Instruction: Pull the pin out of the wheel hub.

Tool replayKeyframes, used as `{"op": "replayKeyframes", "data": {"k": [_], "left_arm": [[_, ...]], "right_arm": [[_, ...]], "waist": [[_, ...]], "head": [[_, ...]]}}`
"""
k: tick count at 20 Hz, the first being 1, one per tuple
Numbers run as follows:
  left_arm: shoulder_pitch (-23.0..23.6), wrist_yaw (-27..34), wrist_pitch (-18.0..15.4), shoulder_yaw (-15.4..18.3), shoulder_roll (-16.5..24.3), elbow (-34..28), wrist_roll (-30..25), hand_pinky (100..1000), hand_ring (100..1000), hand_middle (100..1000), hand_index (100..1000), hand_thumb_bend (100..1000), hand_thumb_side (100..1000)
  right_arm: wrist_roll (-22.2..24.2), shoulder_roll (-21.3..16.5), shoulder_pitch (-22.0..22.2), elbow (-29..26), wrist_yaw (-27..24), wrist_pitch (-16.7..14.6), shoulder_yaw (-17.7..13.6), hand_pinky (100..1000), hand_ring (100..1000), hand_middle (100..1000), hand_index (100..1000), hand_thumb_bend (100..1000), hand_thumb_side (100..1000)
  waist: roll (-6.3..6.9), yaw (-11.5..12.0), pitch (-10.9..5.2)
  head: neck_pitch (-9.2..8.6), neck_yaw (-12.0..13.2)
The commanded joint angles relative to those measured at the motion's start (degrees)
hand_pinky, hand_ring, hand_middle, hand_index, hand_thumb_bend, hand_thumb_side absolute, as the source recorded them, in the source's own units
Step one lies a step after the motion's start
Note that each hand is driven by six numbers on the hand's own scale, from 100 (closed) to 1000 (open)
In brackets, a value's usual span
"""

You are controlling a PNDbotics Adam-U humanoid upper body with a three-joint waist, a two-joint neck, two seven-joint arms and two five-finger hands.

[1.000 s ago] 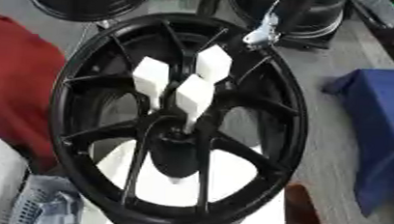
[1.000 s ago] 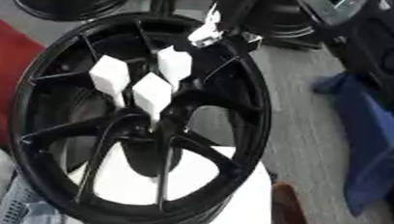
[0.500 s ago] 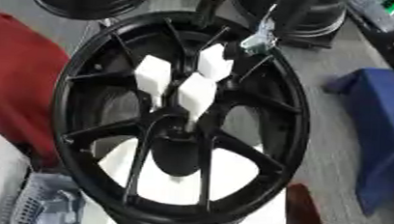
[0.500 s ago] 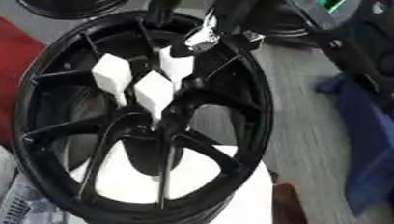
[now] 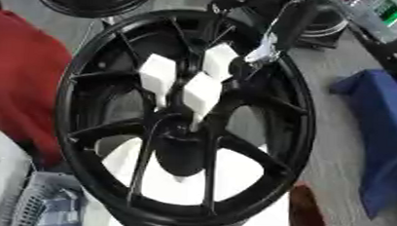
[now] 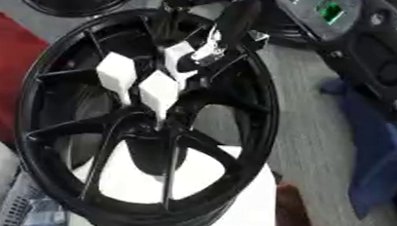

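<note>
Since the earlier frames, the right hand (image 6: 212,46) has been coming down from the upper right of the frame toward the middle, and its silvery tip is now reaching the uppermost of the white pins. Three white block-headed pins are standing in the centre of the black wheel hub (image 5: 84,79), which is lying across most of the frame on the desk (image 5: 339,93): the left pin (image 5: 159,76), the upper pin (image 5: 219,60) and the nearest pin (image 5: 201,94), whose stem is running down into the hub's centre. All three appear to be seated in the hub, so the pull itself is judged as not yet begun; the reach is nearly complete and the grasp and extraction are left. The right hand is showing only as a dark arm with a pale metallic end just beside, perhaps touching, the upper pin; whether its fingers are spread or closing on the pin cannot be told. The left hand is appearing in neither view.
</note>
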Motion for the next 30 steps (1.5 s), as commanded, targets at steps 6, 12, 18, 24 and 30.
{"op": "replayKeyframes", "data": {"k": [6,12,18,24,30], "left_arm": [[-0.85,0.04,0.05,0.31,0.26,-1.00,-0.06,753,703,581,727,438,630],[-0.87,0.06,0.12,0.32,0.12,-0.97,-0.09,753,704,581,727,440,630],[-0.92,0.03,0.15,0.33,0.14,-1.00,-0.14,754,704,581,727,442,630],[-1.08,0.01,0.20,0.32,0.16,-1.02,-0.17,755,705,581,727,442,629],[-1.19,-0.04,0.22,0.36,0.13,-1.08,-0.20,755,706,581,728,445,629]], "right_arm": [[-0.05,0.39,-0.66,0.52,2.50,-1.01,-0.33,906,812,754,850,442,479],[-0.05,0.53,-0.71,1.48,3.49,-1.11,-0.58,901,808,749,847,467,458],[-0.05,0.45,-1.36,2.50,3.15,-0.46,-0.96,899,807,747,845,476,441],[-0.05,0.54,-1.78,3.21,2.97,-0.67,-1.22,898,802,730,834,453,400],[-0.05,-0.56,-0.96,2.31,2.08,-0.42,-1.42,894,797,712,813,445,364]], "waist": [[0.38,-0.03,-0.53],[0.38,0.05,-0.32],[0.21,0.06,-0.31],[0.02,0.27,0.10],[-0.07,0.36,0.32]], "head": [[-1.20,-0.62],[0.34,0.58],[1.81,1.09],[1.36,1.21],[1.13,1.32]]}}
